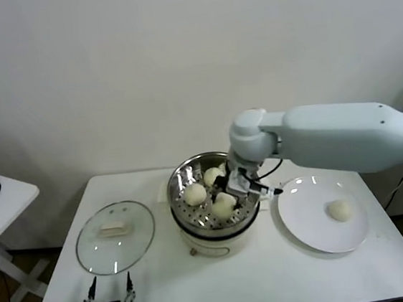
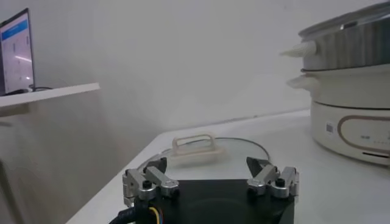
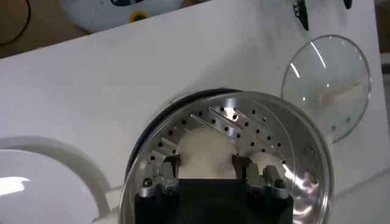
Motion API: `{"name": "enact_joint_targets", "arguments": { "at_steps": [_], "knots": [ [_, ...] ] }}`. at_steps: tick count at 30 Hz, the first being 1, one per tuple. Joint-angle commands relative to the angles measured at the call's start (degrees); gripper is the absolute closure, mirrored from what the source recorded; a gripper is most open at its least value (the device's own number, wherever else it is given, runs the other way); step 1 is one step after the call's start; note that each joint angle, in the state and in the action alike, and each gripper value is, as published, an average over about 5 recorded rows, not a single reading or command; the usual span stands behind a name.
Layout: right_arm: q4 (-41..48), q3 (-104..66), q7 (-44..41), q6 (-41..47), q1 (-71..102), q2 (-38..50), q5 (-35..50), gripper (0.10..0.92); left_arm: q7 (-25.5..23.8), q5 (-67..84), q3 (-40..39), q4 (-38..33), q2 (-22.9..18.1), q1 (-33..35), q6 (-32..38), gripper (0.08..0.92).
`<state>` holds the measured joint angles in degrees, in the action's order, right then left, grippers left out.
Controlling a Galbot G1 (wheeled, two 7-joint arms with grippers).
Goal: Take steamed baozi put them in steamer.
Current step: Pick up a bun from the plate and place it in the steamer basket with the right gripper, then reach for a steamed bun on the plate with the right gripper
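The right end effector (image 1: 228, 189) reaches down into the round, shiny perforated stainless-steel steamer (image 1: 179, 176), its two fingers clasped around a smooth cream-white dough baozi (image 3: 204, 152) low over the basket floor, apparently so the bun can be set down gently rather than dropped. Two more such baozi (image 1: 195, 193) lie in the basket close beside it, so free floor is scarce and the steel rim stands close on every side; lifting straight up looks like the safest exit. The fourth baozi (image 1: 340, 210) waits on the round white plate (image 1: 302, 220), just beside the steamer on the white table (image 1: 273, 280). The left end effector (image 1: 109, 301) is parked at the table's near edge, fingers spread, by the flat glass lid (image 1: 115, 237).
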<state>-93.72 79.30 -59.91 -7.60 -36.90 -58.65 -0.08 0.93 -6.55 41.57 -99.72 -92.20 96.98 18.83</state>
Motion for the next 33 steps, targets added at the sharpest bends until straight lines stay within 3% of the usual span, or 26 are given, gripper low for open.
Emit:
{"name": "enact_joint_targets", "arguments": {
  "at_steps": [1,12,15,23,28,33],
  "knots": [
    [3.9,-1.3,1.1,-1.8,6.3,-3.7,-4.5,0.423,0.0,-0.1,0.0,0.3,-0.5,-0.1,0.1,0.177],
    [6.2,-2.4,1.0,-2.5,7.7,-4.5,-3.7,0.415,0.1,-0.1,0.1,0.6,-0.5,-0.2,0.3,0.177],
    [6.1,-2.6,1.1,-2.5,7.1,-4.0,-0.5,0.386,0.1,0.0,0.1,0.6,-0.5,-0.2,0.4,0.177],
    [7.9,0.8,-3.7,-4.0,-6.3,1.5,11.9,0.214,0.1,0.1,0.1,0.6,-0.4,0.0,0.5,0.177],
    [16.1,9.5,-7.1,-1.5,-15.8,6.9,23.2,0.203,0.1,0.1,0.0,0.3,-0.4,0.1,0.4,0.177],
    [20.7,18.5,-5.5,5.0,-17.1,13.5,26.5,0.202,0.1,0.1,-0.2,0.0,-0.2,0.3,0.4,0.177]
  ]
}}
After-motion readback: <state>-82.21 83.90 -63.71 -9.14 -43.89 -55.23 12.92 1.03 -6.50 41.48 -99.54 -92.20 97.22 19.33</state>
